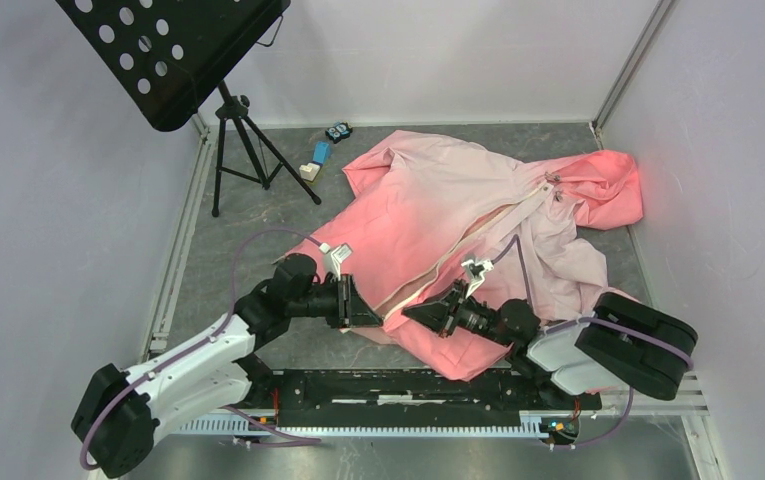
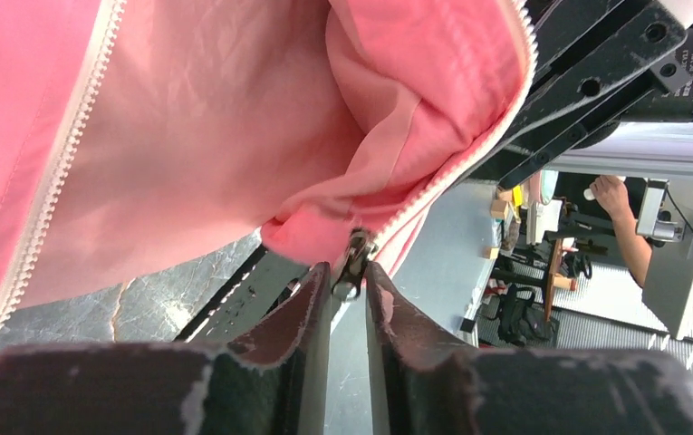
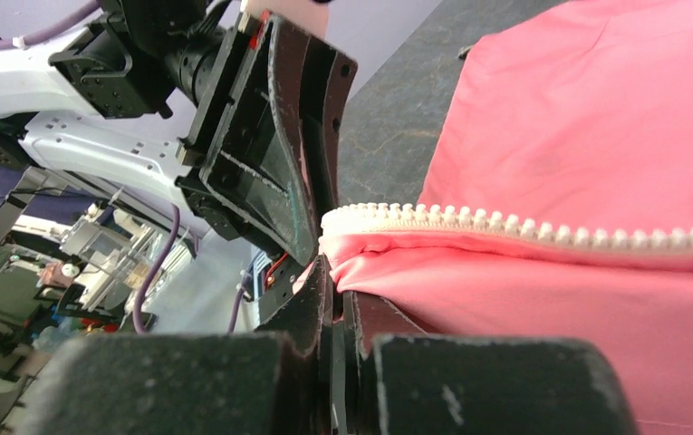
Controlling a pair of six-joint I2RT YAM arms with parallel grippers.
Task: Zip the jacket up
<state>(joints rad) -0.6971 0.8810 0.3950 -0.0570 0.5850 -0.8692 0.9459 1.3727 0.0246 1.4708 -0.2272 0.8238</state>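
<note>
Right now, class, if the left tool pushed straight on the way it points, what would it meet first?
The metal zipper pull, hanging at the jacket hem's corner just ahead of the left tool, in line with the gap between its parted jaws. Pink fabric lies right behind it, though depth is unclear.

From above, left gripper [image 1: 371,316] and right gripper [image 1: 410,312] hide the jacket's [image 1: 438,200] zipper end. The stand [image 1: 208,50] is cut off; blue bits [image 1: 321,152] beside it are too small to name.

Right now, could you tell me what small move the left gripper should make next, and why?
Probably close the left gripper on the zipper pull: it hangs between the parted jaws, not yet pinched, while the right gripper is shut on the hem of the jacket.
</note>
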